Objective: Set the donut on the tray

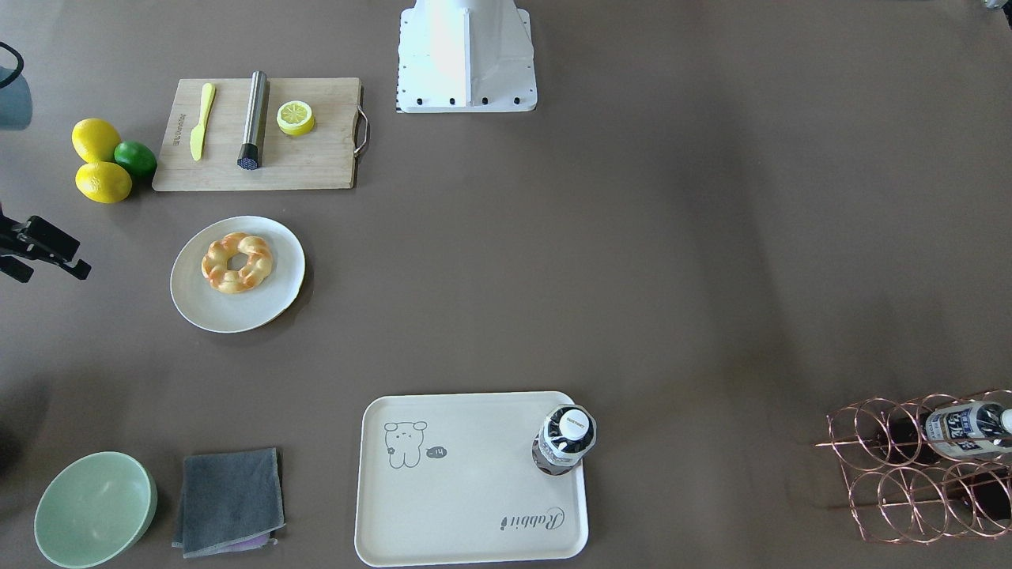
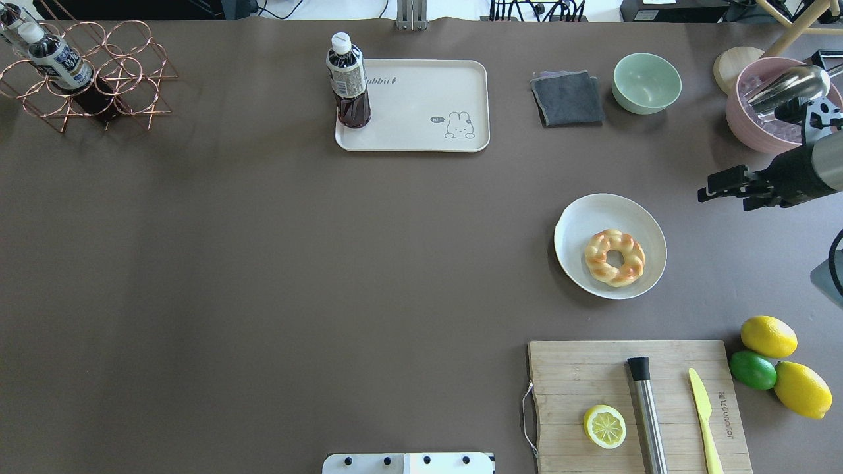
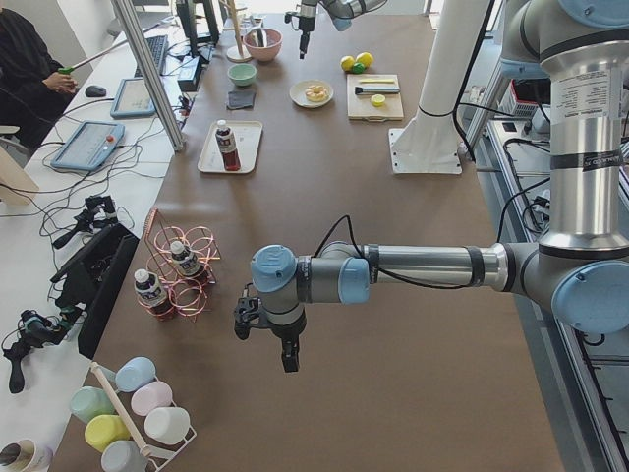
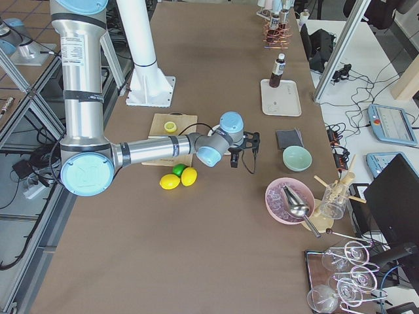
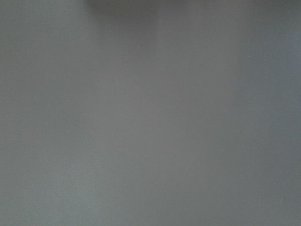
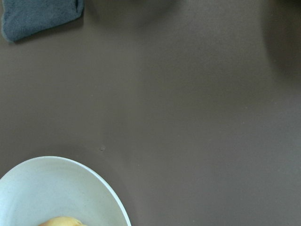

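The donut (image 1: 237, 262), a braided golden ring, lies on a round off-white plate (image 1: 269, 304); it also shows in the overhead view (image 2: 614, 257). The cream tray (image 1: 474, 490) with the bear drawing stands apart from it, also seen from overhead (image 2: 421, 105), with a dark drink bottle (image 1: 564, 439) upright in one corner. My right gripper (image 2: 706, 187) hovers beside the plate, open and empty, short of the donut. The right wrist view shows the plate rim (image 6: 94, 176) and a sliver of donut (image 6: 61, 221). My left gripper (image 3: 265, 344) hangs far away over bare table; I cannot tell whether it is open or shut.
A wooden cutting board (image 1: 316, 158) holds a lemon half (image 1: 296, 117), a yellow knife and a steel cylinder. Two lemons and a lime (image 1: 136, 158) lie beside it. A green bowl (image 1: 95, 510), a grey cloth (image 1: 229, 499), a pink bowl (image 2: 757, 125) and a copper wire rack (image 1: 917, 474) stand around.
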You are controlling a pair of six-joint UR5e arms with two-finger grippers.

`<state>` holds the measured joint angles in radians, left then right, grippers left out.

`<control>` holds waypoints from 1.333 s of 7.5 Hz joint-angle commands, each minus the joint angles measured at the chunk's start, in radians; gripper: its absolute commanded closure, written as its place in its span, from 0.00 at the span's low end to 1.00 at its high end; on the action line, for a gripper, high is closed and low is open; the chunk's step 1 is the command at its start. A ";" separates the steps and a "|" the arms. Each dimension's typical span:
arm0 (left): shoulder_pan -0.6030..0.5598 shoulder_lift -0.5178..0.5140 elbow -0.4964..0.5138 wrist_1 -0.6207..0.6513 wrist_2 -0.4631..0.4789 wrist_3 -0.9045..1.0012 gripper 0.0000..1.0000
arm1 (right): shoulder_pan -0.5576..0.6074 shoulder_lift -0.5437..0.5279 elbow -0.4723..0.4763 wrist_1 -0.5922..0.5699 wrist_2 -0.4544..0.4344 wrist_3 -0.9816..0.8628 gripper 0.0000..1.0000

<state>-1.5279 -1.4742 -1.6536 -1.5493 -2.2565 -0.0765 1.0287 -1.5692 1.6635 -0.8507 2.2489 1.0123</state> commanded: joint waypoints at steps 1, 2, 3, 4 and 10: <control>0.000 0.000 0.000 0.000 0.000 0.001 0.02 | -0.114 0.005 -0.039 0.122 -0.090 0.133 0.00; 0.000 0.000 0.002 0.000 0.000 0.001 0.02 | -0.145 0.017 -0.037 0.122 -0.115 0.147 0.00; 0.000 -0.001 0.008 0.000 0.000 0.003 0.02 | -0.174 0.020 -0.037 0.122 -0.117 0.150 0.00; 0.000 -0.001 0.009 -0.002 0.000 0.003 0.02 | -0.185 0.023 -0.037 0.122 -0.120 0.152 0.00; 0.002 -0.009 0.014 -0.002 0.000 0.003 0.02 | -0.196 0.011 -0.045 0.113 -0.127 0.149 0.15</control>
<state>-1.5277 -1.4809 -1.6386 -1.5508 -2.2564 -0.0728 0.8354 -1.5550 1.6207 -0.7337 2.1263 1.1627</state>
